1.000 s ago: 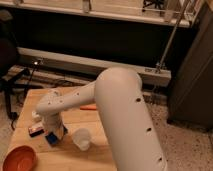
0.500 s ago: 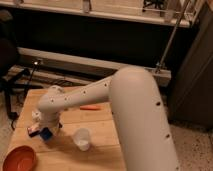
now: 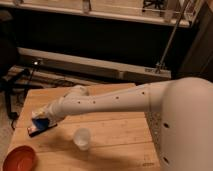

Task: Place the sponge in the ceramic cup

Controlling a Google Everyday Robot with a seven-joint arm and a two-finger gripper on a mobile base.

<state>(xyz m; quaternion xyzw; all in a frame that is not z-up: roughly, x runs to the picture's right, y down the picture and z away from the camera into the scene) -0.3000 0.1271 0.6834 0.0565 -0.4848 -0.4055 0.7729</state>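
Table: made of light wooden planks, set in the foreground.
Back: a dark panel is seen behind the table.
Rail: pale, run along the panel's foot.
Ledge: pale, laid across the top.
Pole: metal, slanted, at the right.
Floor: grey, glimpsed at the left.
Light: kept dim and warm.
Gripper: found over the table's left part.

White tubular arm, small dark screw dots, gripper at its slim end.
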